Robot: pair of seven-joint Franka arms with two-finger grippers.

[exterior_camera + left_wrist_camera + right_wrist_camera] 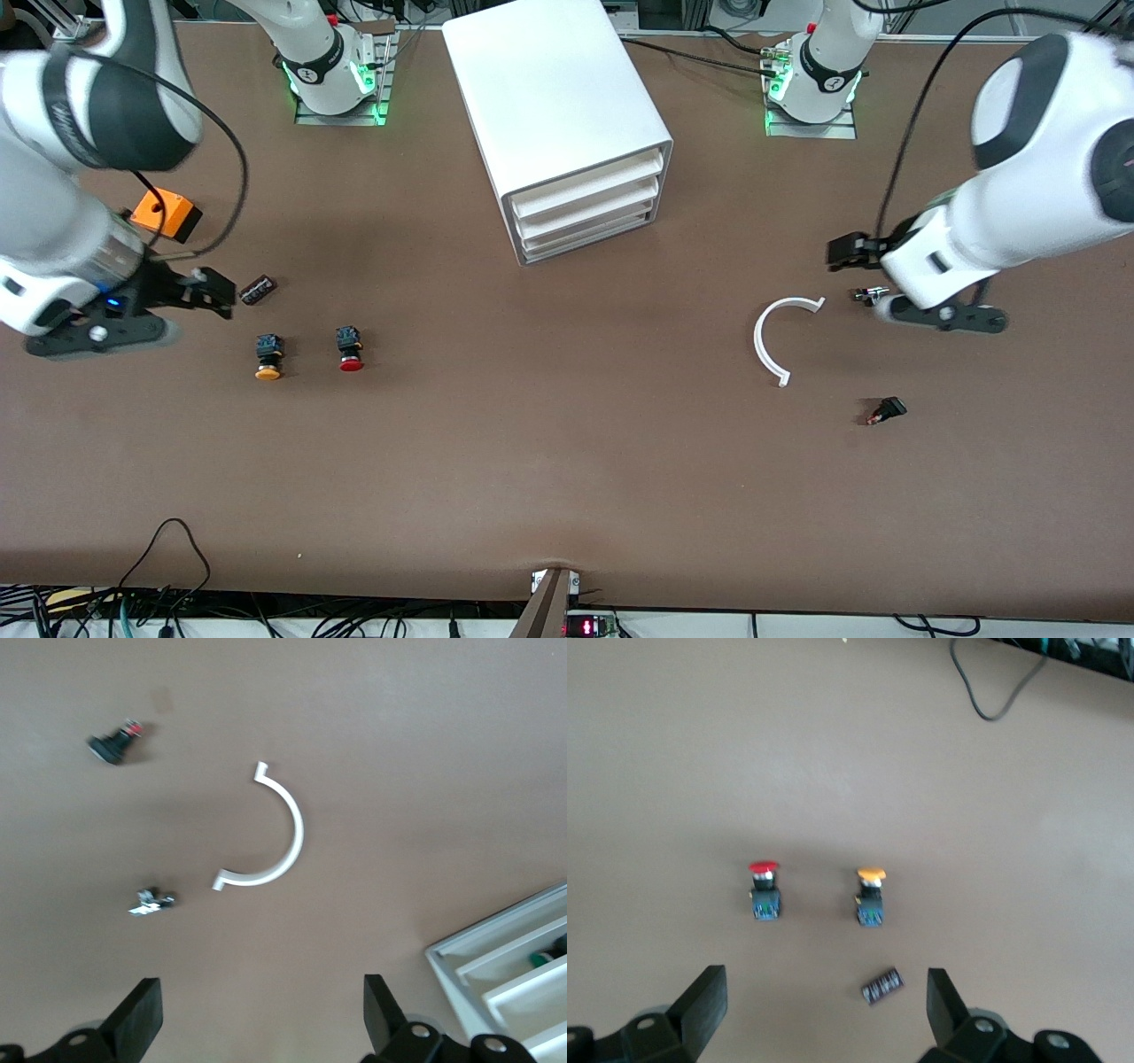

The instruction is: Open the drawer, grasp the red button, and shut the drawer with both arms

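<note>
The button, with a red cap and a black-and-blue body, lies on the brown table toward the right arm's end; the right wrist view shows the button too. The white drawer unit stands at the back middle with its drawers pushed in. My right gripper hovers open and empty over the table beside a small striped cylinder. In its own view the right gripper has nothing between its fingers. My left gripper hangs open and empty near a white half ring, and the left gripper has nothing between its fingers.
A yellow-capped button lies beside the red one. An orange box with a hole sits farther back at the right arm's end. Near the left gripper lie a small metal part and a small black part.
</note>
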